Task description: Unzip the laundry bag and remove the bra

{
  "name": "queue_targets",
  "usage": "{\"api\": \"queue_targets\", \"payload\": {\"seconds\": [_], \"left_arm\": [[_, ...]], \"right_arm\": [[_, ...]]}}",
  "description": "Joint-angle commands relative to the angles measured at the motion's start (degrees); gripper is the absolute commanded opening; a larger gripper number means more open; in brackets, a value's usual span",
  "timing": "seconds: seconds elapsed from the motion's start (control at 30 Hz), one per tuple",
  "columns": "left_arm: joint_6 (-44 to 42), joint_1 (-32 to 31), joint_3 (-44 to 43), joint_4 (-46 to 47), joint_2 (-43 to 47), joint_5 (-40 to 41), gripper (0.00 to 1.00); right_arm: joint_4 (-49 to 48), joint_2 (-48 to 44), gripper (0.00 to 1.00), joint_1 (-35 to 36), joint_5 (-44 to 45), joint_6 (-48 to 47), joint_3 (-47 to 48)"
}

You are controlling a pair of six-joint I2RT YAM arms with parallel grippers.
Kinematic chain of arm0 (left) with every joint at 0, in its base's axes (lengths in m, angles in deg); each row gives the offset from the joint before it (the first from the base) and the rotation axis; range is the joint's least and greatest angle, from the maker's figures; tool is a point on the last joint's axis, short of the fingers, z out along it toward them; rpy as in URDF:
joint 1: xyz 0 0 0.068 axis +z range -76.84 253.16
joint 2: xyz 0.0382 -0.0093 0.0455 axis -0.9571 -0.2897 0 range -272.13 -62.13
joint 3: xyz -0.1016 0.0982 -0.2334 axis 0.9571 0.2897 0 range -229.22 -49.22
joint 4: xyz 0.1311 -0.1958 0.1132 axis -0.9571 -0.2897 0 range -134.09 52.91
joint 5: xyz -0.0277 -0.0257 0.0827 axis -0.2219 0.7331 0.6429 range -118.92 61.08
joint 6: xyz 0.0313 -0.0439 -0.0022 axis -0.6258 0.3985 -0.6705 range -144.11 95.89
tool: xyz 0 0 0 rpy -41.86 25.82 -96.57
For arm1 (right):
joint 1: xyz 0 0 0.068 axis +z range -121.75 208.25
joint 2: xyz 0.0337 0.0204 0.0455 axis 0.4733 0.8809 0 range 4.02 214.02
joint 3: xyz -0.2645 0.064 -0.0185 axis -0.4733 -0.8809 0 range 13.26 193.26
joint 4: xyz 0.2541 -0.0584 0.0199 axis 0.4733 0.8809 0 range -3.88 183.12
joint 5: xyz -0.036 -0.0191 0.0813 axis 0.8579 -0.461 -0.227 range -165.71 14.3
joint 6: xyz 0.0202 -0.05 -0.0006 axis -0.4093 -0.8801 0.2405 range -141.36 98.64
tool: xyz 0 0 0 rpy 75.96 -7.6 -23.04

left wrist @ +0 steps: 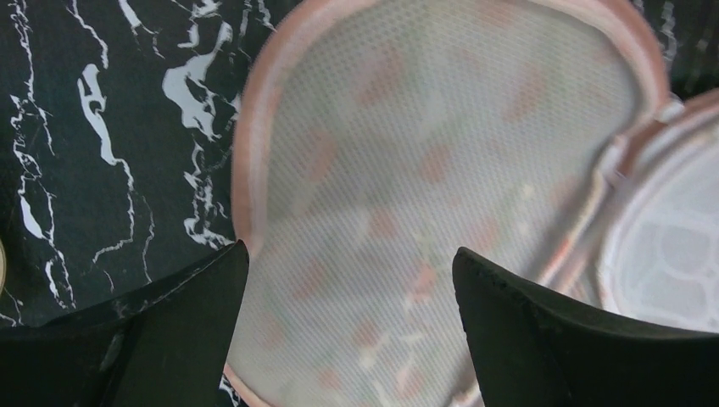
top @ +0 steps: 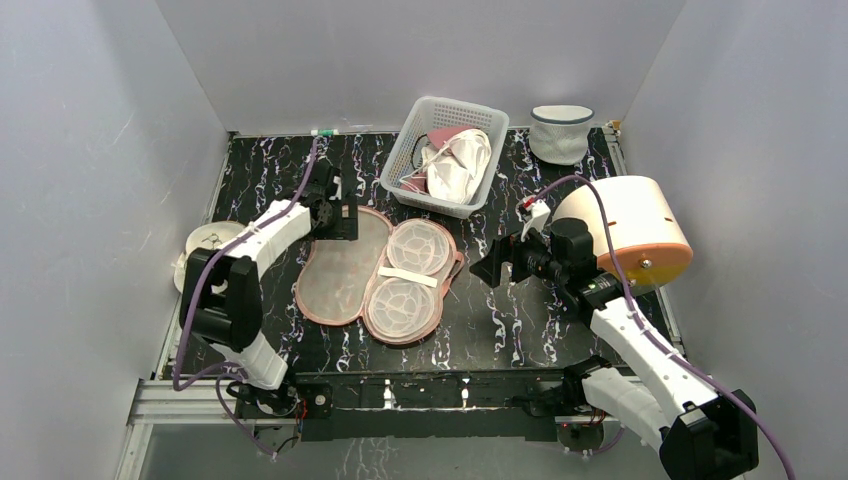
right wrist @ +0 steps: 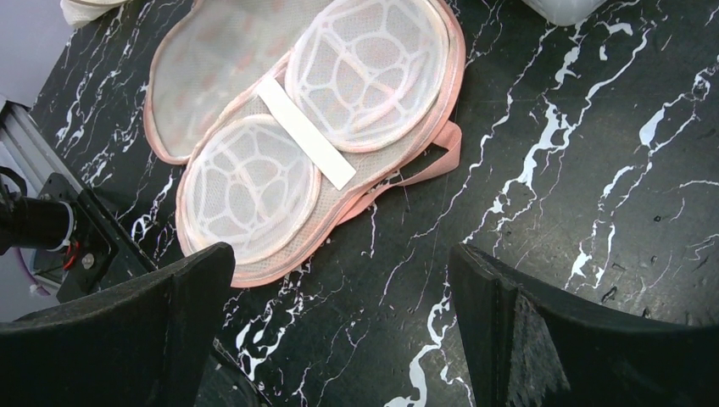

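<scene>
The peach-pink laundry bag (top: 338,280) lies unzipped and spread flat mid-table. Its left half shows whitish mesh (left wrist: 441,170) with printed marks. The right half holds two white webbed round cups (top: 405,278) crossed by a white band (right wrist: 307,133). No bra lies among them. My left gripper (top: 340,222) hovers open over the far end of the left half, fingers (left wrist: 195,297) apart with only mesh between them. My right gripper (top: 490,268) stands open above bare table to the right of the bag (right wrist: 220,51), holding nothing.
A white basket (top: 393,165) with white and pink cloth stands at the back centre. A white mesh tub (top: 560,132) is back right. A cream round case (top: 625,235) sits by the right arm. A white round object (top: 205,245) lies at the left edge.
</scene>
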Motion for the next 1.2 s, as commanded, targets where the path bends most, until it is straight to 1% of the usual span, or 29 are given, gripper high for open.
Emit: {"api": "queue_targets", "payload": {"seconds": [0.0, 0.07, 0.17, 0.27, 0.37, 0.43, 0.57, 0.63, 0.73, 0.77, 0.83, 0.97, 1.07, 1.17], "left_arm": [[-4.4, 5.8, 2.5, 7.2, -1.0, -3.2, 0.88], [-5.3, 7.5, 5.2, 10.6, -1.1, -7.5, 0.85], [-5.8, 7.9, 10.0, 16.2, -0.2, -11.2, 0.86], [-6.6, 8.2, 11.7, 18.7, -0.1, -13.3, 0.85], [-7.5, 8.4, 12.8, 20.8, -1.3, -12.8, 0.8], [-7.6, 8.4, 12.6, 20.6, -2.9, -12.6, 0.71], [-6.4, 8.4, 11.0, 17.1, -3.6, -10.4, 0.5], [-5.9, 8.3, 10.8, 15.4, -2.1, -9.5, 0.38], [-5.0, 8.1, 9.8, 12.2, 0.9, -8.9, 0.15], [-4.6, 8.0, 9.4, 10.9, 2.0, -8.9, 0.09], [-3.8, 7.9, 9.1, 8.9, 4.5, -9.6, 0.0], [-2.8, 7.7, 9.3, 5.1, 11.0, -13.1, 0.0], [-2.8, 6.9, 7.6, 1.2, 14.3, -15.6, 0.0], [-1.7, 4.1, 4.6, -3.0, 17.0, -16.5, 0.0]], "right_arm": [[-3.2, -0.8, 0.98, -0.1, -0.5, 0.2, -0.3], [-3.2, -1.1, 0.98, -0.1, -0.4, 0.3, -0.4], [-3.5, -1.2, 0.98, -0.2, -0.7, 0.2, -0.6], [-3.5, -0.9, 0.98, -0.2, -1.0, 0.3, -0.5], [-3.6, -0.8, 0.98, -0.1, -1.2, 0.3, -0.6], [-3.6, -0.7, 0.98, -0.1, -1.2, 0.3, -0.6], [-3.6, -1.0, 0.98, -0.1, -1.1, 0.4, -0.6], [-3.6, -1.0, 0.98, -0.1, -1.2, 0.2, -0.6], [-3.7, -0.7, 0.98, -0.2, -1.2, 0.3, -0.7], [-3.6, -0.6, 0.98, -0.2, -1.3, 0.4, -0.6], [-3.6, -0.3, 0.98, -0.1, -1.5, 0.4, -0.6], [-3.6, 0.1, 0.98, -0.1, -1.4, 0.4, -0.5], [-3.5, 0.4, 0.98, -0.1, -1.3, 0.4, -0.4], [-3.5, 0.6, 0.98, -0.1, -1.1, 0.4, -0.4]]}}
